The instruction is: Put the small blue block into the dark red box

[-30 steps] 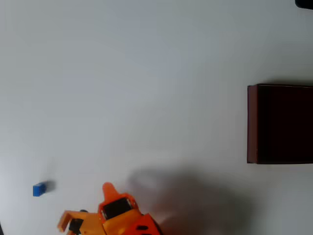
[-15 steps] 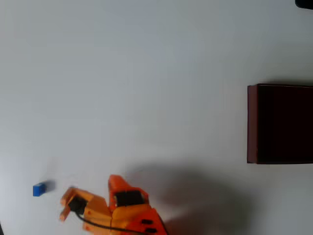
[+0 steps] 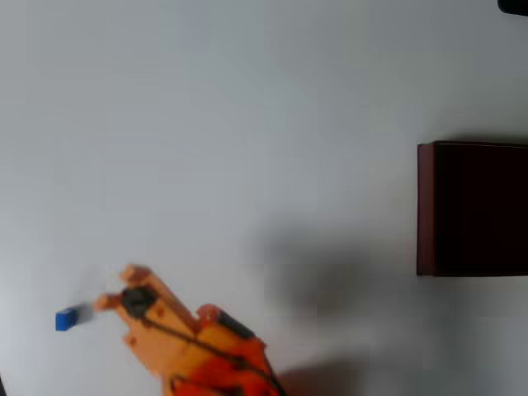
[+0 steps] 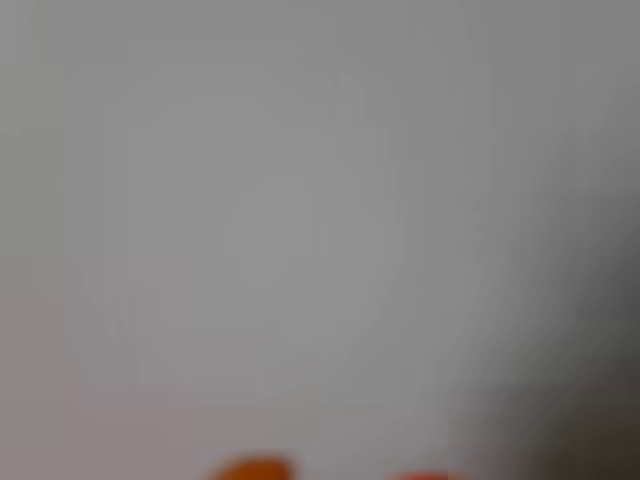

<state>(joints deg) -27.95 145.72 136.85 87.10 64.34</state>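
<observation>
In the overhead view the small blue block (image 3: 66,319) lies on the white table at the lower left. My orange gripper (image 3: 116,289) reaches in from the bottom edge, and its tips sit just right of the block and slightly above it in the picture, apart from it. The jaws are almost shut, with nothing between them. The dark red box (image 3: 425,209) stands far off at the right edge, its dark inside facing up. The wrist view is a grey blur with two orange fingertips (image 4: 250,468) at the bottom edge.
A small dark object (image 3: 513,5) pokes in at the top right corner of the overhead view. The arm's soft shadow (image 3: 330,280) falls on the table between the gripper and the box.
The gripper has turned and risen a little, staying near the blue block. Block and box have not moved.
</observation>
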